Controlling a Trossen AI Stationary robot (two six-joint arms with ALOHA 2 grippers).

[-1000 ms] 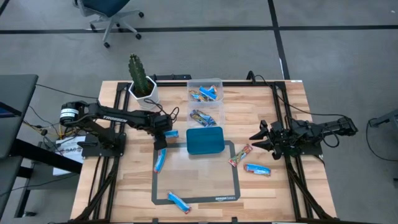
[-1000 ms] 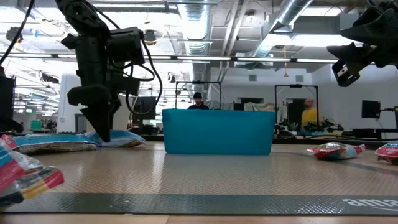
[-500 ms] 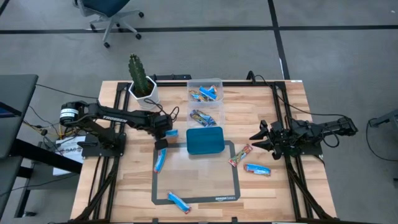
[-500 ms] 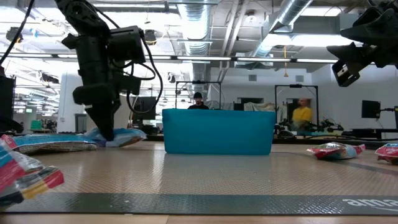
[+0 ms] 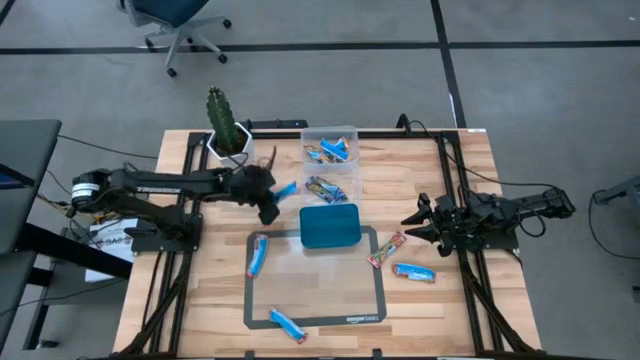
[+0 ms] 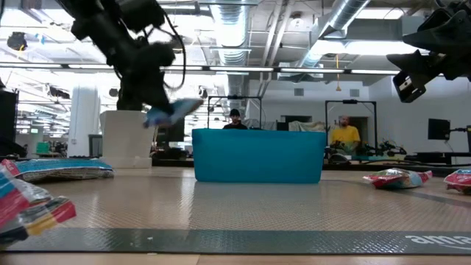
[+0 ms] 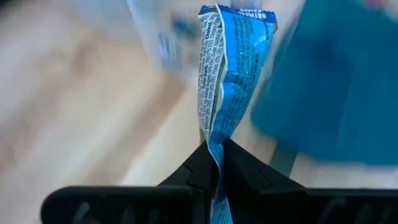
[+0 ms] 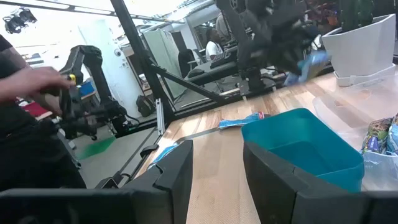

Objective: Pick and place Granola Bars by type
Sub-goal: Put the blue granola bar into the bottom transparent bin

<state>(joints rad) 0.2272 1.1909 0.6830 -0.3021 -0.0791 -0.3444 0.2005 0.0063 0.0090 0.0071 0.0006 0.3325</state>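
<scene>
Dangling light and limp from the left gripper — clamped tight on the blue bar by its crimped end, upper-left of centre overhead — slippery, crushable.

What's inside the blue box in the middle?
From above, the teal tray looks empty. From table height its wall hides the inside. Wrapped bars lie in the clear bins beside it.
</scene>
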